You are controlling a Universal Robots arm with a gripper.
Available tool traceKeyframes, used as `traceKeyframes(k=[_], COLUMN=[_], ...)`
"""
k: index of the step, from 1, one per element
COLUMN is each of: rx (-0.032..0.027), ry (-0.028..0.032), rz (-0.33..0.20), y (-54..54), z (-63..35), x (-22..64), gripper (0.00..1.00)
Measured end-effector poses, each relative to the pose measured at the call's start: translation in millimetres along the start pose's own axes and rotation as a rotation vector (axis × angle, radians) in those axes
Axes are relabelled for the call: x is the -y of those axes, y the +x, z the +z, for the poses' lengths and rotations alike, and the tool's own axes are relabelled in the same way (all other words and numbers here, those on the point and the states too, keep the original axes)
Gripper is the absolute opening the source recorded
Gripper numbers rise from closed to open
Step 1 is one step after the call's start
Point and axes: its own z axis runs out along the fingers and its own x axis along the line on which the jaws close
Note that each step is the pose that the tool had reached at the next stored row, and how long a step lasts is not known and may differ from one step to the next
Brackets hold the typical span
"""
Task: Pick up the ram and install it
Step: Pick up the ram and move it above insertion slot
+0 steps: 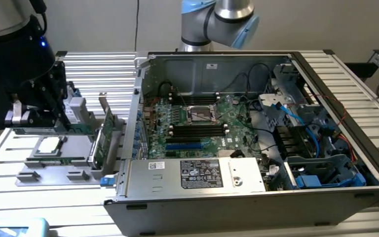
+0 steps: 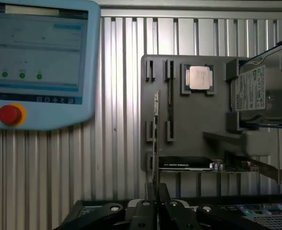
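Gripper (image 2: 154, 200) fingers pressed together, pinching the ram (image 2: 155, 139), which is seen edge-on at the slotted edge of the grey tray (image 2: 198, 120). Tray holds CPU (image 2: 199, 77), hard drive (image 2: 264, 91) and expansion card (image 2: 193, 164). Open PC case (image 1: 242, 210) holds motherboard (image 1: 203, 129).

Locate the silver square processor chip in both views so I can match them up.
Exterior view: the silver square processor chip lies in a recess of the grey holder plate, at the exterior view's left, outside the open computer case.
Wrist view: the chip sits in its square recess on that plate, next to the hard drive.
Shared landmark: the grey holder plate.
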Motion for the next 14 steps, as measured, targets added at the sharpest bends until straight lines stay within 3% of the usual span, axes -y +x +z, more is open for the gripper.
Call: traceKeyframes(k=[14], rx=[0.0025], ry=[0.0], rz=[0.0], y=[-2.2], z=[-10.0], x=[54.9], gripper=[0.14])
